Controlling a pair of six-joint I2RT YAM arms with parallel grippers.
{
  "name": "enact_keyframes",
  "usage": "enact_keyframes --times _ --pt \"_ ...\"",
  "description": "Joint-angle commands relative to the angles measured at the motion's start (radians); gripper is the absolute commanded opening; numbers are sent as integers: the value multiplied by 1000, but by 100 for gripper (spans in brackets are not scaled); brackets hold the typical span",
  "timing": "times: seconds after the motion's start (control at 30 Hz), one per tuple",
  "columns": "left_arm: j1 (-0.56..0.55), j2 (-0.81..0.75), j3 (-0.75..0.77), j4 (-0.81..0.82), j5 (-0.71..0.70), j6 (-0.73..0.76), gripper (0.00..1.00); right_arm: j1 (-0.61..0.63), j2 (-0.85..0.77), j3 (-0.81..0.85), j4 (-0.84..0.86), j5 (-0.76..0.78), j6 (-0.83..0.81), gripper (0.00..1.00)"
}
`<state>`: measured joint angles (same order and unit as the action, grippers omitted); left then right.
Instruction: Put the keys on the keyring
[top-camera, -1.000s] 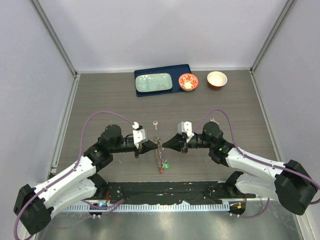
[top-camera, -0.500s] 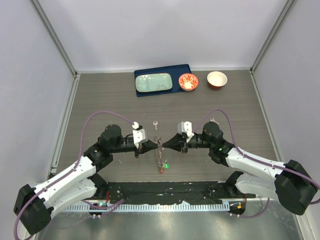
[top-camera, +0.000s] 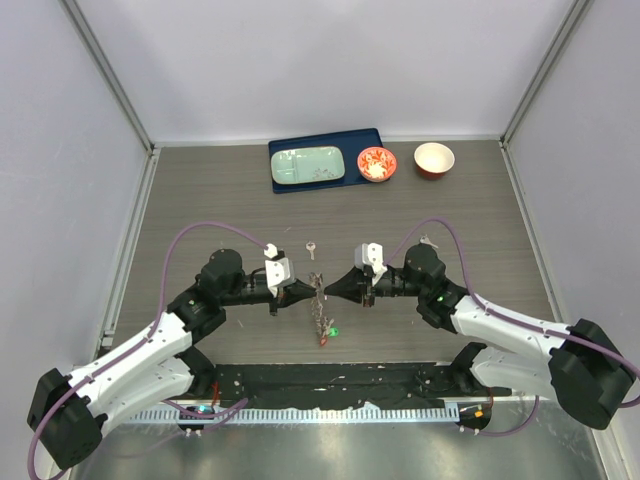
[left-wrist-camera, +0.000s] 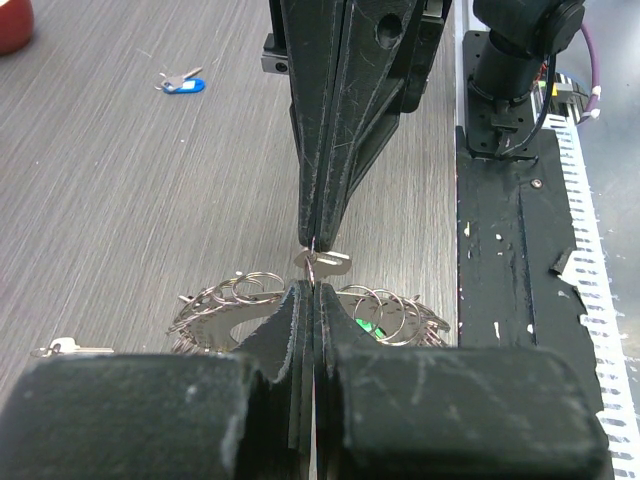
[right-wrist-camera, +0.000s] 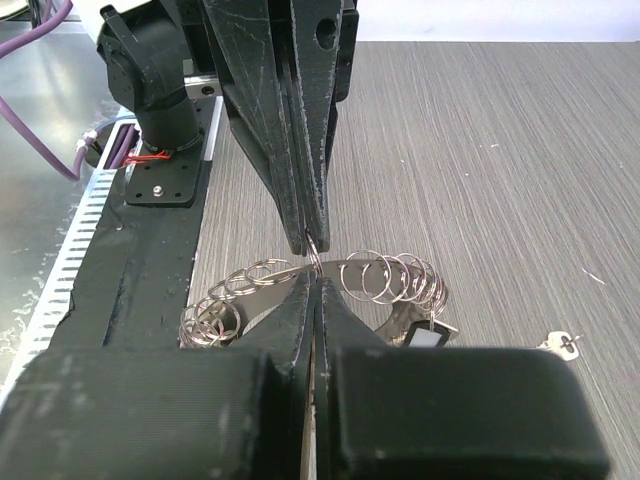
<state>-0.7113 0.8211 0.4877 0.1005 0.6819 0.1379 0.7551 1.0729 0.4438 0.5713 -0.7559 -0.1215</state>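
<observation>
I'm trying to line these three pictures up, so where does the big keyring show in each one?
Top external: the keyring shows narrow, just below centre.
Left wrist: lower centre, small rings along it.
Right wrist: lower centre.
Shared landmark: the loose silver key, above the keyring in top external, lower left in left wrist, lower right in right wrist.

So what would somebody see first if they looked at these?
Two arms, the left arm and the right arm, meet nose to nose mid-table, jaws shut, tips nearly touching at a small silver ring. Right below is the keyring, bristling with little rings and coloured keys. At the far edge sit a blue tray, a patterned bowl and a red bowl.
</observation>
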Motion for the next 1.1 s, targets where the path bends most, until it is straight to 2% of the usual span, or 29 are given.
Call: enact_keyframes --times 0.0,1.07 --pt "-2 -7 11 79 22 -3 0 -2 -42 1 35 39 -4 1" --pt "-2 -2 11 88 27 -8 0 -2 -13 9 27 1 -4 1"
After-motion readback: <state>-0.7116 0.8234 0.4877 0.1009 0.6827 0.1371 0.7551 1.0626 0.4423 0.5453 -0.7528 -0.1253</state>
